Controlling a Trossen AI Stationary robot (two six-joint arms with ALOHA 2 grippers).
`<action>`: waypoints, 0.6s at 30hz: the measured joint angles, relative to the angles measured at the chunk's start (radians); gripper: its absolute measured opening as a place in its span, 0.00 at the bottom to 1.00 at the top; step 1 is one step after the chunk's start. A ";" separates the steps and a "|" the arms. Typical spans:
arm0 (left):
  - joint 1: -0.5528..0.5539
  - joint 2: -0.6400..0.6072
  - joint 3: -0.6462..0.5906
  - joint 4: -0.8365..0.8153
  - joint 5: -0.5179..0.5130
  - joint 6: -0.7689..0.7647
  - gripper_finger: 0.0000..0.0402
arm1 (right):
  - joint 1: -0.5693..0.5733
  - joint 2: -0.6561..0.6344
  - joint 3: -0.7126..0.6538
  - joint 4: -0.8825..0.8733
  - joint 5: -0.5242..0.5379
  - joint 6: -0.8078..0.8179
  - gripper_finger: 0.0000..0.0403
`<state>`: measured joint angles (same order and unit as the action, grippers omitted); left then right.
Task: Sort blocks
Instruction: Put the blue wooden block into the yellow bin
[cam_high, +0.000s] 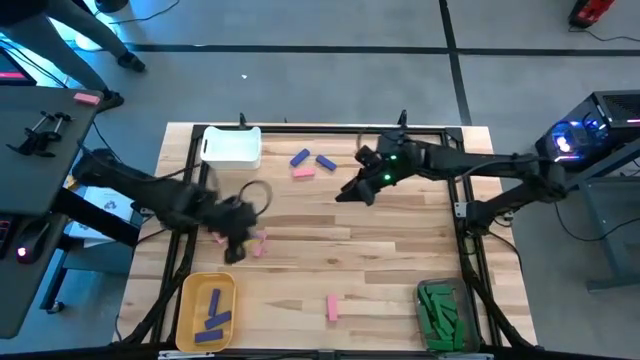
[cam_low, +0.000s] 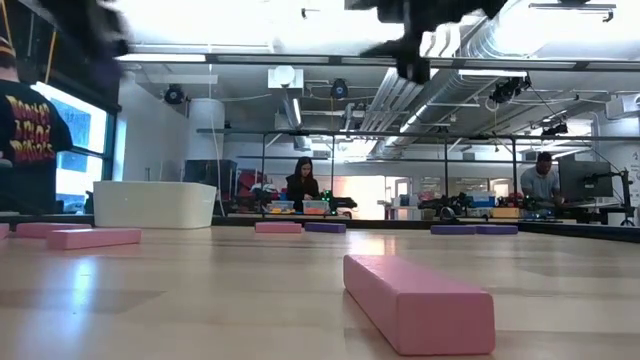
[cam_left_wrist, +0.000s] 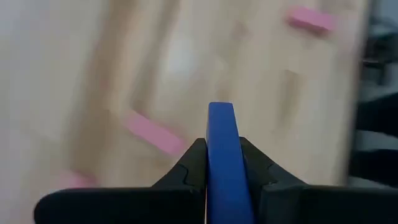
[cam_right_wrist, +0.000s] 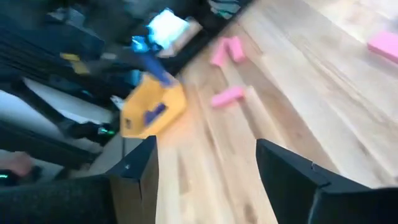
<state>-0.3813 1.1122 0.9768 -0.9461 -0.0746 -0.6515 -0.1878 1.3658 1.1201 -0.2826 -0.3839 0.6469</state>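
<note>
From my seat, the wooden counter (cam_high: 400, 260) runs away from me, and I take the yellow bin (cam_high: 206, 311) at its near left corner as my mark. Inside that bin I count about three purple blocks (cam_high: 214, 320). Along the same near edge, well off to the right of the bin, a lone pink block (cam_high: 332, 307) lies on bare wood, and further right again, at the opposite near corner, a clear bin (cam_high: 440, 316) holds a stack of green blocks (cam_high: 436, 305). Just beyond the yellow bin, my left gripper (cam_high: 237, 243) hangs over the counter with its fingers pinching a blue-purple block (cam_left_wrist: 222, 158) that stands on edge between them; three pink blocks (cam_high: 258, 243) lie on the wood right beside it. Further back from the yellow bin and toward the middle, my right gripper (cam_high: 352, 192) hovers with its fingers spread and nothing between them. Beyond that, near the far edge, one pink block (cam_high: 303, 172) and two purple blocks (cam_high: 312, 159) lie close together, and the white bin (cam_high: 232, 146) stands at the far left, straight back from the yellow one. Past the counter, in the room behind, I see a person (cam_low: 302, 183) seated at a desk.
</note>
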 joint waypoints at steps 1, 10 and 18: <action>-0.060 -0.020 -0.012 0.007 0.010 -0.093 0.06 | -0.004 0.022 0.000 0.004 -0.001 -0.006 0.50; -0.604 0.000 -0.065 0.111 -0.032 -0.784 0.06 | -0.012 0.186 -0.001 0.074 -0.075 -0.024 0.49; -0.742 0.103 -0.065 0.106 -0.022 -0.970 0.13 | -0.028 0.218 -0.001 0.210 -0.114 -0.027 0.49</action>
<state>-1.1233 1.2151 0.9115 -0.8400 -0.0967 -1.6220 -0.2155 1.5842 1.1191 -0.0726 -0.4981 0.6197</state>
